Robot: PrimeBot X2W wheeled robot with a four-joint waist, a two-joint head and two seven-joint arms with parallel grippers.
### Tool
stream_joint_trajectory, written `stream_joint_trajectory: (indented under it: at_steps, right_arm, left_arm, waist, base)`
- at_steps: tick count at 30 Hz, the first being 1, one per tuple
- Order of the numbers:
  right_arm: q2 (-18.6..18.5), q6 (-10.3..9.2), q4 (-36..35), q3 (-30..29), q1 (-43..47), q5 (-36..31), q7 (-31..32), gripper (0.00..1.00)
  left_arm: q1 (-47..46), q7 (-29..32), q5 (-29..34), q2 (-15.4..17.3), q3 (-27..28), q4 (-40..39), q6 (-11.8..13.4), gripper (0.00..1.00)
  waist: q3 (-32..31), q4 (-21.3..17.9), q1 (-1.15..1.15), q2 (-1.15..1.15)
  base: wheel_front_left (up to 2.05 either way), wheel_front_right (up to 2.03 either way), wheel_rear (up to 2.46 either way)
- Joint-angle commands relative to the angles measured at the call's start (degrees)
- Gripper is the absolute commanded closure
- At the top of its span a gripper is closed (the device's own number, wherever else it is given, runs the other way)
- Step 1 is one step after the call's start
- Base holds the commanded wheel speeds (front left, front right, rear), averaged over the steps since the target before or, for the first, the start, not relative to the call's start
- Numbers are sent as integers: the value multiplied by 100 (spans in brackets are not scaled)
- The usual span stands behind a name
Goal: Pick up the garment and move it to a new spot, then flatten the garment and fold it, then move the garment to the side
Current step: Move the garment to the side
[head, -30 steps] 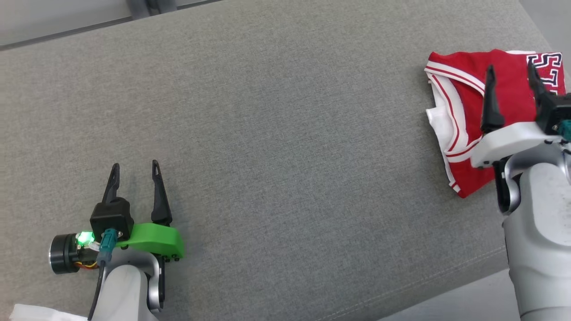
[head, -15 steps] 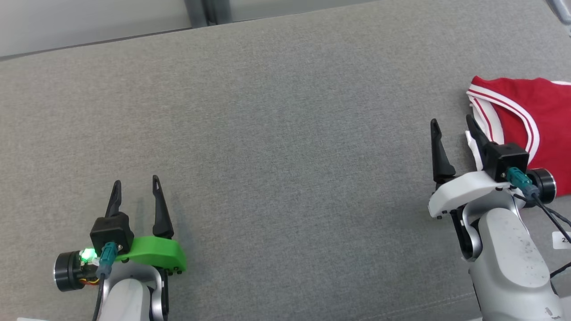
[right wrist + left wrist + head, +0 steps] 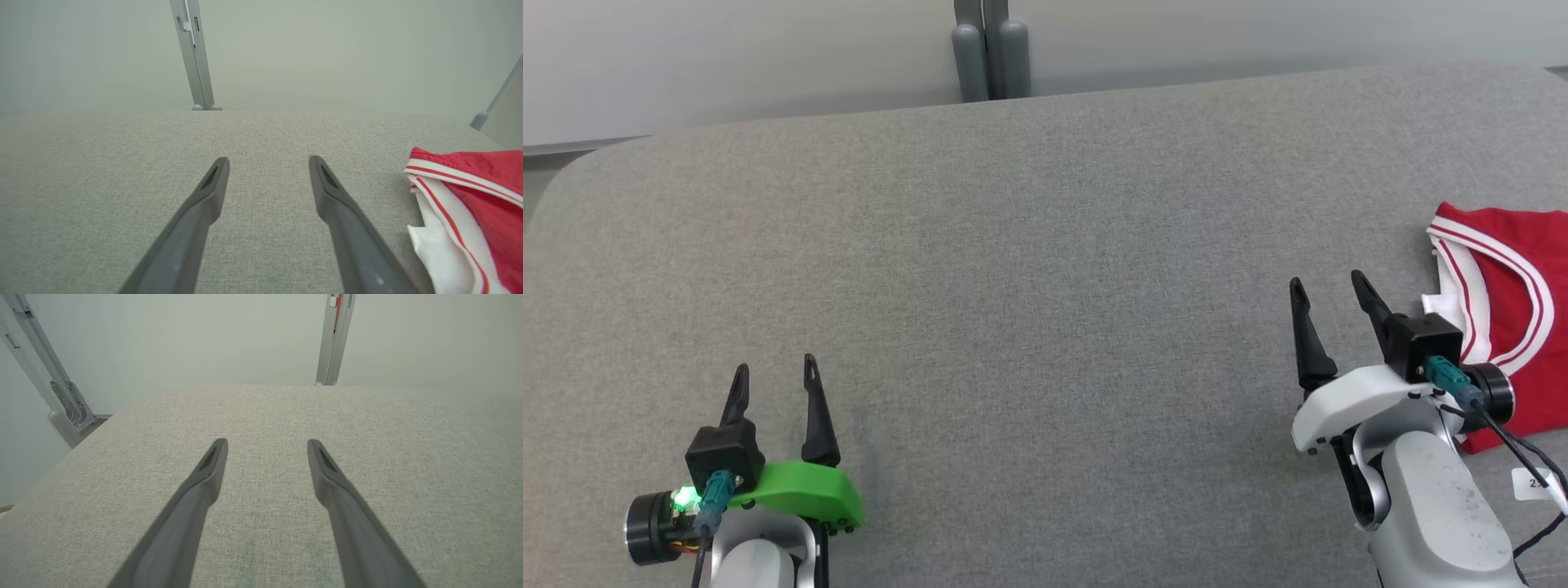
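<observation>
We can read little: a white tag (image 3: 1534, 483) by our right arm bears a "2", the rest cut off. The red garment (image 3: 1515, 269) with white trim lies folded at the right edge of the grey cushion (image 3: 1045, 245), just to the right of our right gripper (image 3: 1325, 279) and apart from its fingers. That gripper and our left gripper (image 3: 775, 364), well apart at the lower left, stand spread wide, holding nothing.

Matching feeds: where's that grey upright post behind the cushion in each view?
Head view: post at the top edge, just left of centre, behind the cushion.
Left wrist view: post at the top, right of centre.
Right wrist view: post at the top, left of centre.
Shared landmark: the cushion's far edge, where the post's foot stands.
</observation>
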Motion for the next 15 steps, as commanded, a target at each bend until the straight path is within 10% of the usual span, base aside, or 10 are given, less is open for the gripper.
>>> stream_joint_trajectory:
  at_steps: [1, 15]
  right_arm:
    - [0, -10, -11, 23, 120, 39, -15, 0]
    - [4, -10, 28, 220, 367, 349, -15, 0]
  left_arm:
    - [112, 6, -37, 23, 35, 22, -38, 0]
    - [368, 7, -117, 24, 106, -37, -168, 0]
  waist:
    - [-184, 105, 0, 0]
    - [-412, 66, 0, 0]
  base:
    - [0, 0, 0]
    - [0, 0, 0]
